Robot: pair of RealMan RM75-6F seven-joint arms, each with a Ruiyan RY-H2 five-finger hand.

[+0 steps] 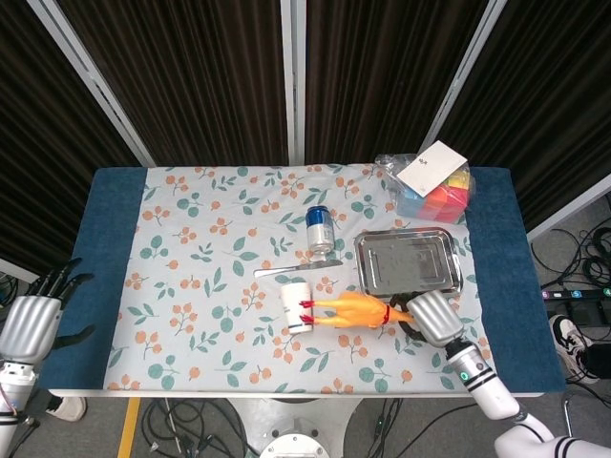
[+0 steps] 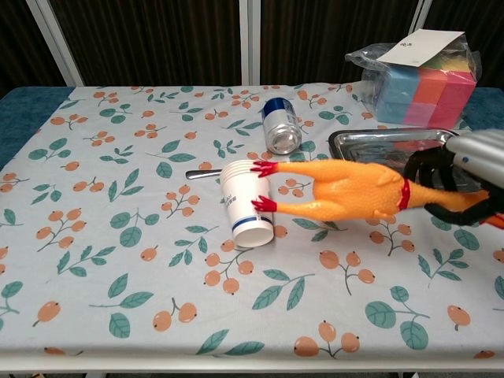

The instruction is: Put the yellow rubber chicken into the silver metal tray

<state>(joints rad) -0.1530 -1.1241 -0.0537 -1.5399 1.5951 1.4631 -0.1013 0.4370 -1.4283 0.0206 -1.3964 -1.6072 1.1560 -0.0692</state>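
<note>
Chicken (image 2: 346, 193), one, gripped by right hand (image 2: 461, 177) beside one tray (image 1: 409, 260).

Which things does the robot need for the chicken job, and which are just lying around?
For the job:
chicken, held by the right hand
tray

Just lying about:
paper cups
can
knife
bag of colored blocks

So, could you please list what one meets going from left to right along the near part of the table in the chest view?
Paper cup → yellow rubber chicken → right hand gripping the chicken's head end.
</note>
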